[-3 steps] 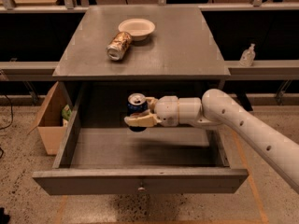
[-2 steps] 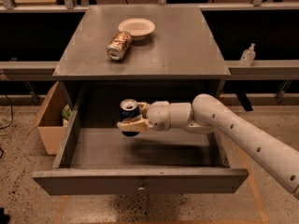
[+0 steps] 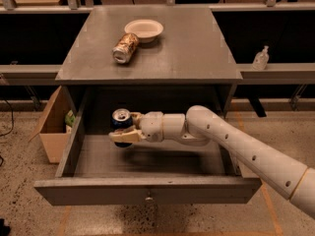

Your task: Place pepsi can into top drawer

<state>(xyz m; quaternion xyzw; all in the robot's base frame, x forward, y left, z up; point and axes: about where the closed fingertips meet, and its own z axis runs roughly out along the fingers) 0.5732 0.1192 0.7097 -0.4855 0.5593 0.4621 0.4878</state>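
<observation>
The smooth plastic gripper point(image 3: 122, 134) hangs over the matt wooden top drawer point(image 3: 147, 190). It clasps the glossy metal pepsi can point(image 3: 121, 118).

From high in front we look down, fairly near, on the counter point(image 3: 197, 48) and the pincer point(image 3: 122, 130) gripping the pepsi can point(image 3: 121, 117) over the top drawer point(image 3: 147, 190).

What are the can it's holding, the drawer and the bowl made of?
The pepsi can, held in the gripper over the open top drawer: likely aluminium, shiny silver lid. The drawer: seemingly wood, matte grey, plank-like panels. The bowl: pale and matte, perhaps paper or plastic; cannot tell.
</observation>
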